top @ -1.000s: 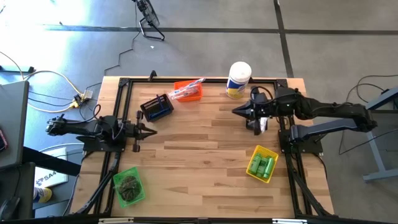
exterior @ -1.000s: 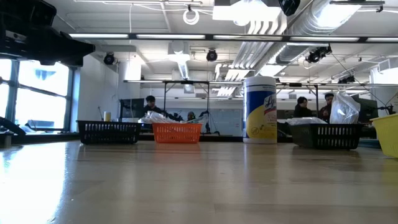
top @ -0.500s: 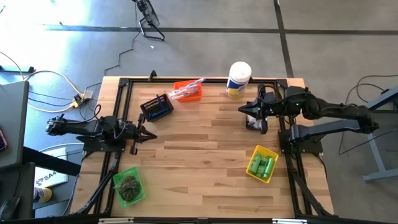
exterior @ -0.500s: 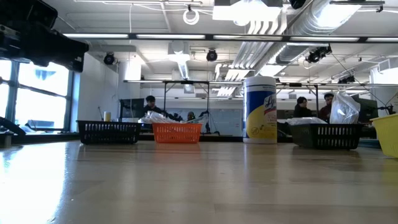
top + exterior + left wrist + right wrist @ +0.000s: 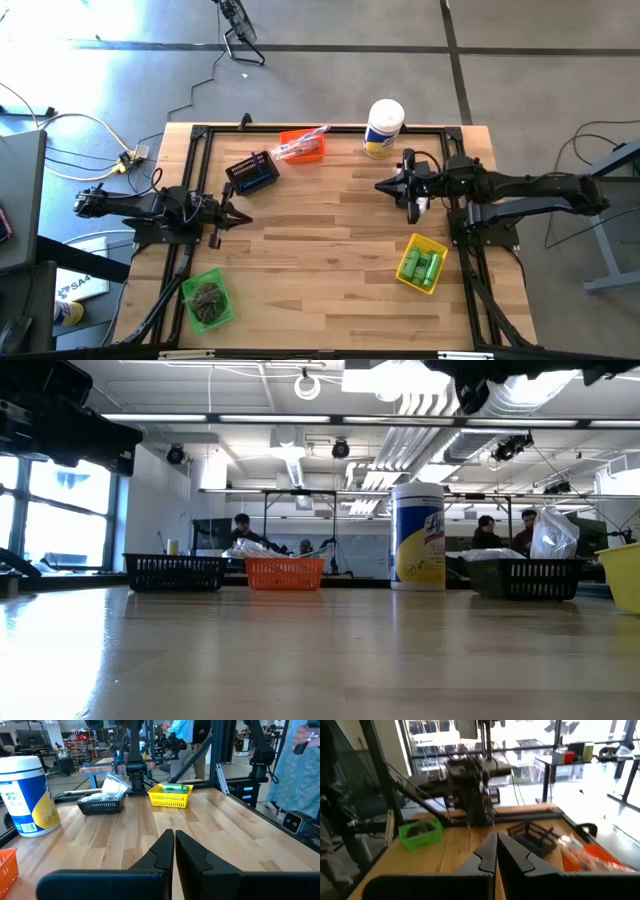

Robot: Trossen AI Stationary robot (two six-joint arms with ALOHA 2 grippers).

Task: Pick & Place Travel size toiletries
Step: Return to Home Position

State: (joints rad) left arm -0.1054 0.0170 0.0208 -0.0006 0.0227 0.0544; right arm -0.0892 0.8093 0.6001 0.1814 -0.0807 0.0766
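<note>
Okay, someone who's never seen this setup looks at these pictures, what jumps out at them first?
The tall white canister with a yellow label, at the far edge of the table, catches the eye first. Then the bright bins: orange bin at the far edge, yellow bin with green bottles on the right, green bin near left. The left pincer and right pincer face each other, both shut.

green bottles in the yellow bin blur together.
</note>
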